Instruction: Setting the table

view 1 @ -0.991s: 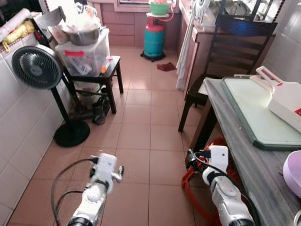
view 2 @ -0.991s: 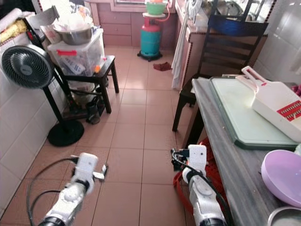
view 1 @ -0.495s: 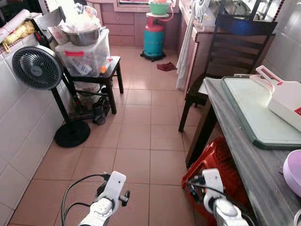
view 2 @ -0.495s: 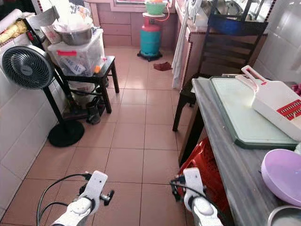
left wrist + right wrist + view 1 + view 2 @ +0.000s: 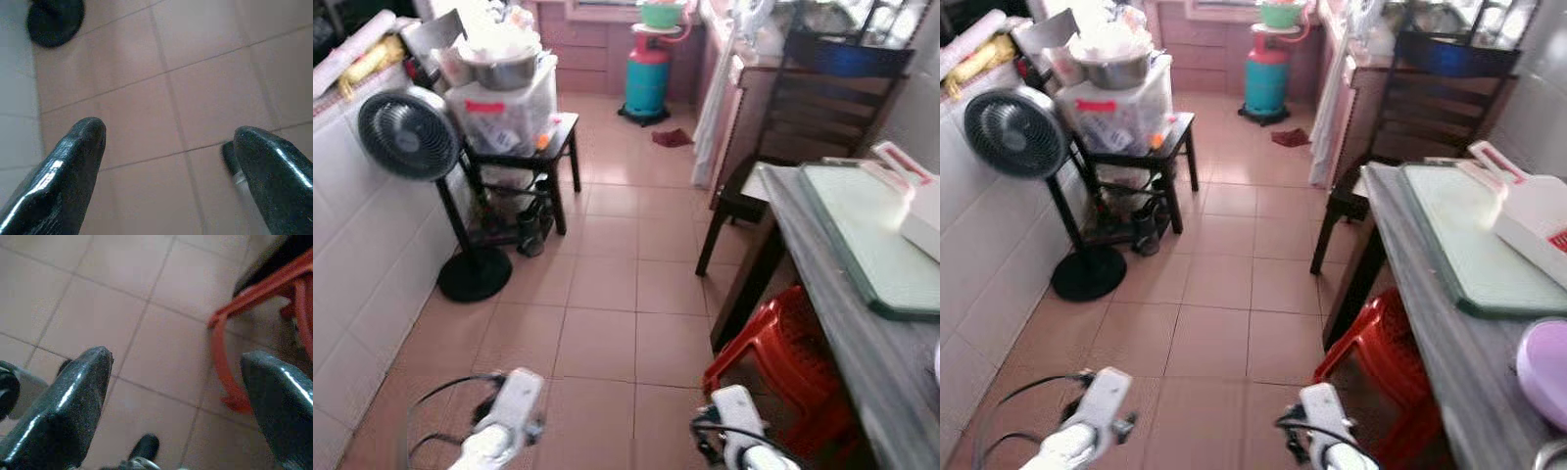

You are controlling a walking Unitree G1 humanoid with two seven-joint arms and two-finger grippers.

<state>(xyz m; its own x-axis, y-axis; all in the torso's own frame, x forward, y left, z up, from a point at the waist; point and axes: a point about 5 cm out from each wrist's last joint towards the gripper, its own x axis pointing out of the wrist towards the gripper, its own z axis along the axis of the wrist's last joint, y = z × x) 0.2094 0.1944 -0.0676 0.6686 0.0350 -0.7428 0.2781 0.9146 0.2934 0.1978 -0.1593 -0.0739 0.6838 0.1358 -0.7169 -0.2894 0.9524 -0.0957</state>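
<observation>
A grey-topped table (image 5: 1430, 343) runs along the right side. On it lie a pale green board (image 5: 1464, 240), a white scoop-shaped utensil with a red label (image 5: 1528, 211) and a lilac bowl (image 5: 1547, 370). Both arms hang low at the bottom of the eye views, left arm (image 5: 1097, 416) and right arm (image 5: 1320, 426), away from the tabletop. In the left wrist view my left gripper (image 5: 168, 134) is open over bare floor tiles. My right gripper (image 5: 176, 360) is open too, above the tiles beside a red plastic stool (image 5: 230, 328). Neither holds anything.
The red stool (image 5: 1391, 357) stands under the table. A dark wooden chair (image 5: 1415, 108) is at the table's far end. On the left are a standing fan (image 5: 1016, 132) and a black stand with a plastic box (image 5: 1121, 108). A teal gas cylinder (image 5: 1265, 78) stands at the back.
Both arms have dropped toward the bottom of the picture. The whole view has shifted slightly and blurred, so the camera is moving.
</observation>
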